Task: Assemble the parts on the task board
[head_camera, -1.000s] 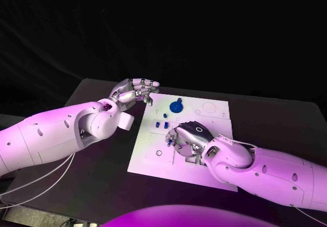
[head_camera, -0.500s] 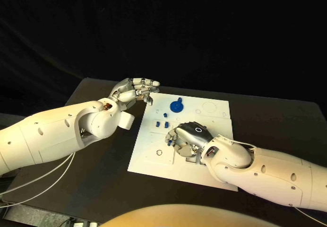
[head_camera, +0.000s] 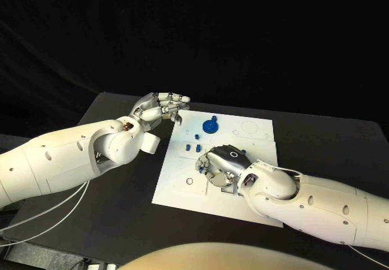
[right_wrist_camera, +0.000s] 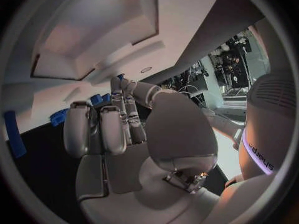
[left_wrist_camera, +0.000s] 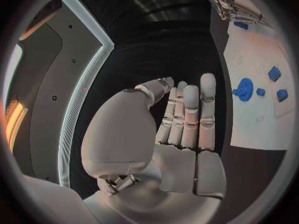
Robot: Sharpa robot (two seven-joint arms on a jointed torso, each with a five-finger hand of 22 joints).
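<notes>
White task board [head_camera: 247, 194] lies mid-desk [head_camera: 105, 225], its blue parts [head_camera: 210, 126] near the far edge; my right hand [head_camera: 222, 164] curls over the board's middle, grip unclear, my left hand [head_camera: 161, 107] empty, fingers loosely bent.

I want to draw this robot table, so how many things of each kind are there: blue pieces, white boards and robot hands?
Big round blue part: 1
Small blue parts: 5, the last one at the right hand's fingertips
White task board: 1
Hands: 2, the left hand and the right hand
Total: 9
</notes>
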